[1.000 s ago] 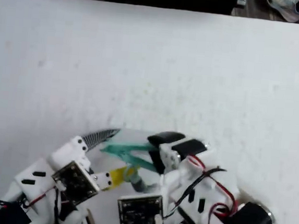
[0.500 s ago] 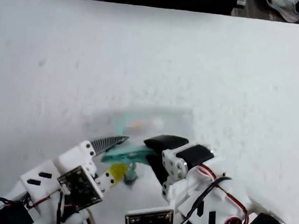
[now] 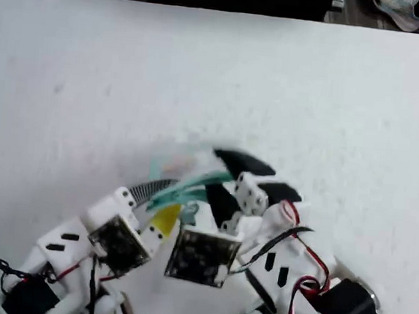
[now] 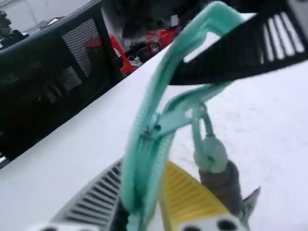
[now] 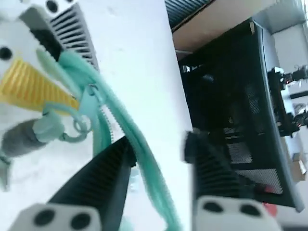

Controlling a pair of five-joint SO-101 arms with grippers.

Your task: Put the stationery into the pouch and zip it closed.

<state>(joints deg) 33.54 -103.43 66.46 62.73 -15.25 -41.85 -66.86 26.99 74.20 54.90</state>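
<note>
Left gripper (image 4: 144, 183): shut tight on the pouch's zip (image 4: 159, 96). The green zip band is pinched between the grey finger (image 4: 91, 207) and the yellow finger (image 4: 187, 197).
Right gripper (image 5: 159, 142): open. Its two black fingers (image 5: 96, 183) stand apart, one on each side of the zip band. The band lies against one finger, and there is a gap to the other.
Pull (image 4: 166, 122): it sits on the band just past the left gripper's fingers. A green cord with a grey tag (image 4: 221, 180) hangs from it, beside the yellow finger.
Pouch (image 3: 180, 160): clear, with a green top edge, held between the two grippers near the middle of the table's near side. The see-through part is blurred, so I cannot tell what is in it or if it touches the table.
Arms: both are low at the near side of the table. The left arm (image 3: 77, 244) comes in from the left and the right arm (image 3: 294, 282) from the right. Their wrists turn in toward each other, and the grippers meet at the zip, just beside one another.
Table (image 3: 216, 77): white. It runs wide from the pouch out to the far edge and off to both sides.
Past the edge: a black mesh stand (image 5: 231, 96) is beyond the table's side, with something red (image 4: 159, 41) by it.
</note>
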